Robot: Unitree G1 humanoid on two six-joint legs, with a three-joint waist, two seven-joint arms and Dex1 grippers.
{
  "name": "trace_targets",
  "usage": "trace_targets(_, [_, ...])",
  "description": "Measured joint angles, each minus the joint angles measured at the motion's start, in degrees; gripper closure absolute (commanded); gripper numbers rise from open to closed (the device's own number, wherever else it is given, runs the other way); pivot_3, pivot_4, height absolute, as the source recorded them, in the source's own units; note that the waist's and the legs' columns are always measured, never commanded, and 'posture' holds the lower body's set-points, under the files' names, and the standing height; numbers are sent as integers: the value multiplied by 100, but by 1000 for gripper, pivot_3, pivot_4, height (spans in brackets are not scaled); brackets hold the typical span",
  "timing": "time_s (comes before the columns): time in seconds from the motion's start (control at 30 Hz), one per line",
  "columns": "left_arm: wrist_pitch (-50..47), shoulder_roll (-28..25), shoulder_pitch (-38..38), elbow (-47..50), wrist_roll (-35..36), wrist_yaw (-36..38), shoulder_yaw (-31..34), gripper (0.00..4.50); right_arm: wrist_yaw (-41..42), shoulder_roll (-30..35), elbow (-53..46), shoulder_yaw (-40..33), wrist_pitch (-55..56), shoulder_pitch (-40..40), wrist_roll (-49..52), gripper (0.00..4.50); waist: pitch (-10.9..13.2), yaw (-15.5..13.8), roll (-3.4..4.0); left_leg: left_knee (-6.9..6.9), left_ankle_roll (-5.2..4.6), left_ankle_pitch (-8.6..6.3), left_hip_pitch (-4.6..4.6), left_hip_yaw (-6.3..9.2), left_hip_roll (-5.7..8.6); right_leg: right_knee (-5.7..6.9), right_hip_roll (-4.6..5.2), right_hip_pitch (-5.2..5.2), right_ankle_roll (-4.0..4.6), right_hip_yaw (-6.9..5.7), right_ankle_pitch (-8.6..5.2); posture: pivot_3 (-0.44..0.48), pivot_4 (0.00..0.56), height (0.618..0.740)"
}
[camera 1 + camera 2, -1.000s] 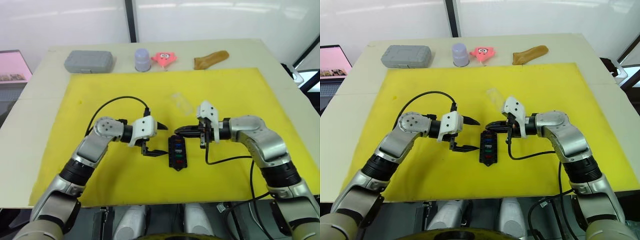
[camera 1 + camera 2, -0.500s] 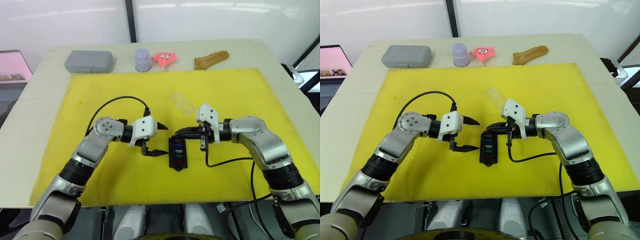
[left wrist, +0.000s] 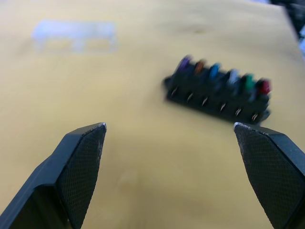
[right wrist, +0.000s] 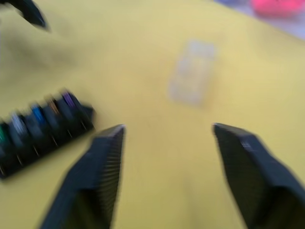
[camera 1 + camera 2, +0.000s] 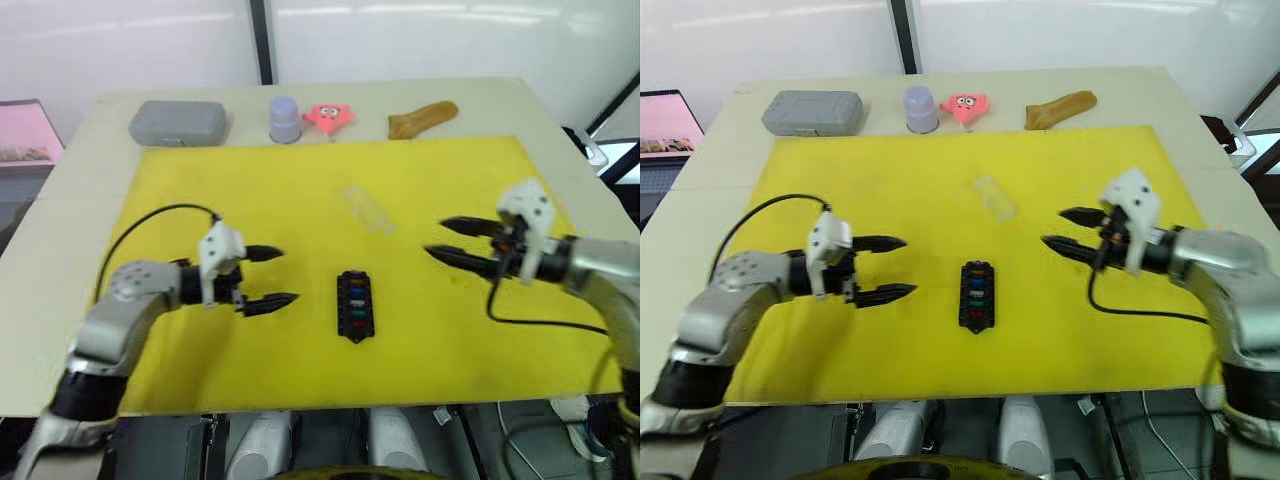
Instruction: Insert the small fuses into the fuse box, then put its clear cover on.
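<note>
On mat: fuse box (image 5: 353, 306) fuses blurred | clear cover (image 5: 994, 198) faint

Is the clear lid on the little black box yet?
Off. The clear plastic lid lies on the yellow mat, apart from the black fuse box.

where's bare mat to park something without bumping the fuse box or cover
Free: the mat's far left corner below the grey case, its far right corner below the tan item, and the near edge. Crowded: the middle, with the fuse box, clear cover, left gripper, right gripper.
</note>
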State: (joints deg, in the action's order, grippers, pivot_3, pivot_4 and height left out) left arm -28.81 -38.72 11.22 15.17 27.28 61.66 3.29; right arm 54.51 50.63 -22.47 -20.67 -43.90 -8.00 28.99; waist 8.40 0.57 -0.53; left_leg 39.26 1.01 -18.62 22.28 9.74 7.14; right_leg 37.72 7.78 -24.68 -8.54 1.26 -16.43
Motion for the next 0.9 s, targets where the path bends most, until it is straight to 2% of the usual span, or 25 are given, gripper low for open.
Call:
trace_targets(0.17, [-178, -594, -668, -49, 211, -103, 1023, 0, -15, 167, -43, -1253, -82, 1128, -14, 58, 1, -20, 4, -5, 0, 0, -9, -5, 0, -5, 0, 9, 0, 3, 0, 0, 150, 740])
trace_targets(0.27, [-190, -559, -695, -33, 236, -346, 1241, 0, -85, 159, -79, -1607, -66, 1385, -10, 58, 1, -67, 4, -5, -1, 0, -26, -9, -1, -16, 1, 31, 0, 4, 0, 0, 150, 740])
trace_targets(0.37, [-259, -255, -579, 129, 387, -690, 1202, 0, -324, 66, -206, -1541, -54, 1289, 13, 58, 1, -113, 4, -5, -1, -1, -33, -12, -2, -17, 1, 36, 0, 6, 0, 0, 150, 740])
trace_targets(0.47, [-395, 22, -465, 447, 464, -1048, 1035, 0, -594, 6, -228, -1089, -151, 853, 77, 58, 0, -121, 3, -5, -1, -1, -35, -16, -3, -17, 1, 37, 0, 9, 0, 0, 150, 740])
trace_targets(0.63, [-597, 1085, -224, 895, 585, -2041, 509, 0, -1501, -582, -278, 443, -629, -663, 32, 58, 0, -99, 2, -12, 0, -1, -42, -23, -9, -15, -1, 35, 0, 12, 0, 0, 150, 740])
trace_targets(0.77, [-625, 1406, -192, 1084, 503, -2584, 210, 0, -2355, -1468, 354, 1536, -1083, -1825, -355, 58, 0, -78, 1, -12, 0, 0, -44, -24, -8, -15, -1, 34, 0, 12, 0, 0, 150, 740])
trace_targets(0.9, [-575, 1441, -173, 1273, 364, -2762, -52, 0, -3044, -2354, 1065, 2277, -1204, -2504, -785, 58, 0, -82, 2, -13, 0, 0, -42, -22, -5, -13, 0, 32, 1, 11, 0, 0, 150, 740])
